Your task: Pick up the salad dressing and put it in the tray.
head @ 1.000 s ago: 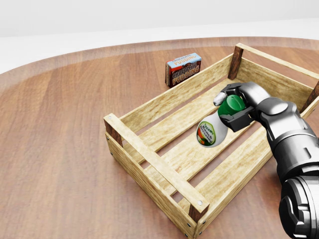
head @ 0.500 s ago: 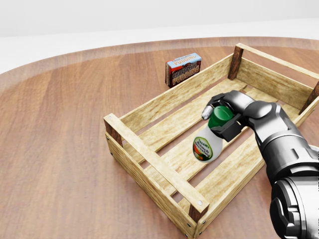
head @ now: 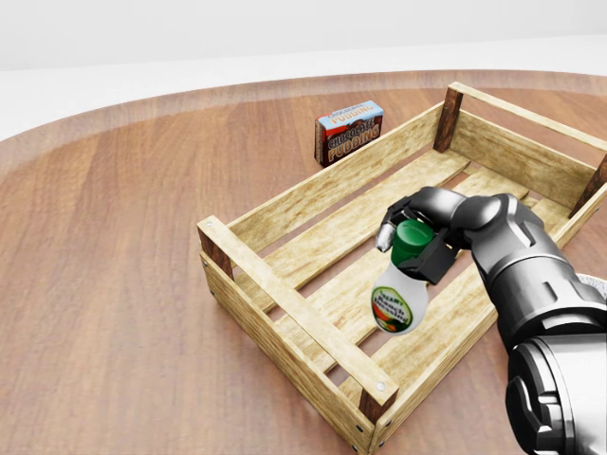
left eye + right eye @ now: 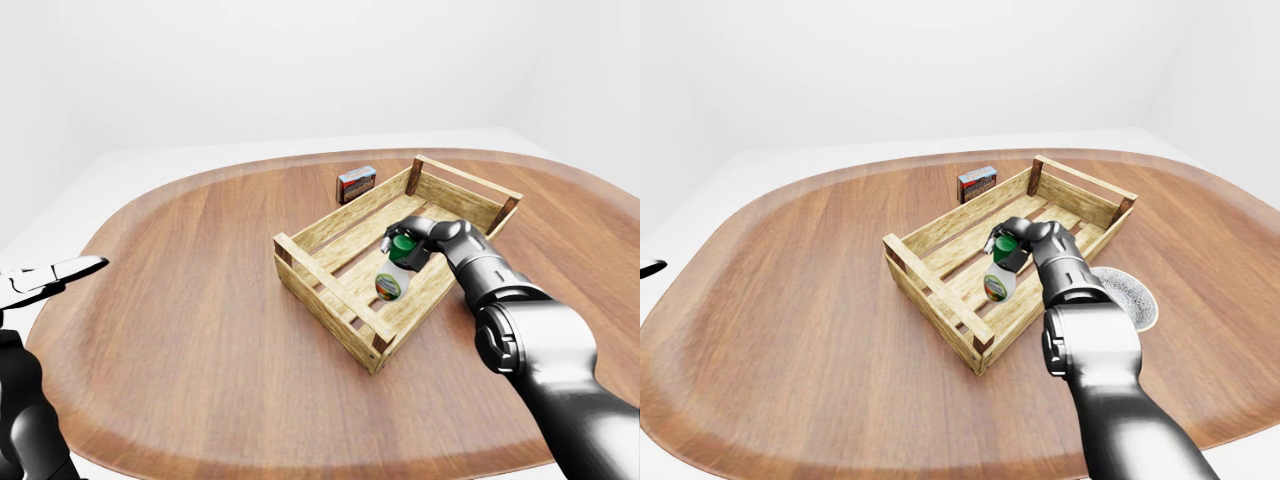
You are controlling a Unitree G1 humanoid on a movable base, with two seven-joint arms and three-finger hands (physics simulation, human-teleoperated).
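- The left hand [image 4: 45, 278] shows only at the left edge of the two eye views, well apart from everything on the table [image 3: 114, 237]; its pale fingers [image 4: 80, 266] are spread apart and hold nothing.
- A chocolate pudding box [image 3: 349, 132] stands on the table just beyond the tray's far long wall, near the top of the head view, untouched.
- The wooden slatted tray [image 3: 285, 313] lies diagonally across the head view, from lower left to upper right.
- The salad dressing [image 3: 399, 292] is a white bottle with a green cap [image 3: 411, 239]; it sits inside the tray, over the slats towards the near long wall.
- Its long axis is steeply tilted: cap up and slightly towards the view's right, base down towards the lower left, label facing the camera.
- I cannot tell whether its base touches the slats.
- The right hand [image 3: 424, 237] reaches in from the lower right, its fingers [image 3: 389, 230] clamped round the cap and neck.
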